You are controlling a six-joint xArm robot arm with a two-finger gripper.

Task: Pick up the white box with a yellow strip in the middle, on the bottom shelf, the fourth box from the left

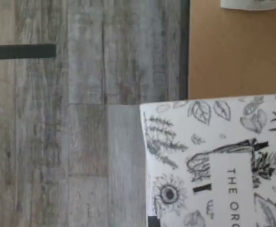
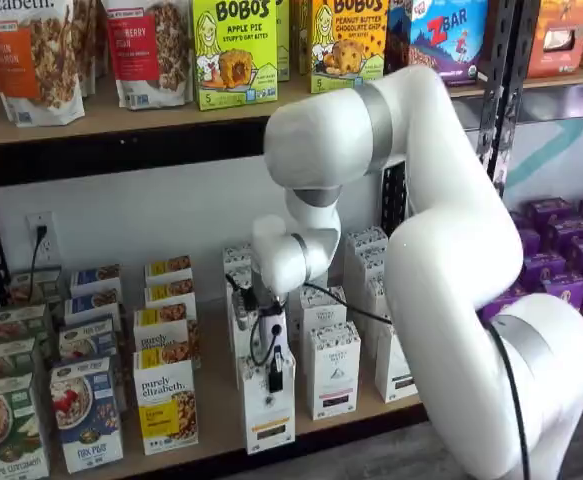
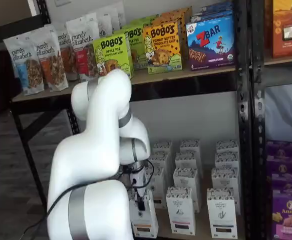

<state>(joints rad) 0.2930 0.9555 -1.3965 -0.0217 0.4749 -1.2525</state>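
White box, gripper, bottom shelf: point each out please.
white box (image 2: 269, 420): a shelf view, lower front face.
gripper (image 2: 275, 380): a shelf view, black fingers at the box's top.
bottom shelf (image 2: 221, 405): a shelf view, bare tan board between cartons.

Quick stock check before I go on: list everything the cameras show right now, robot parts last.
white box: one, white with yellowish strip, front of bottom shelf, in the hand's grip
white cartons: several, black strip, right of it
purely elizabeth boxes: a column, yellow panel, left of it
Bobo's boxes: two, green and orange, upper shelf
granola bags: several, white, upper shelf left
Zbar box: one, blue, upper shelf
purple boxes: many, right bay
hand: one, white, shut on the white box
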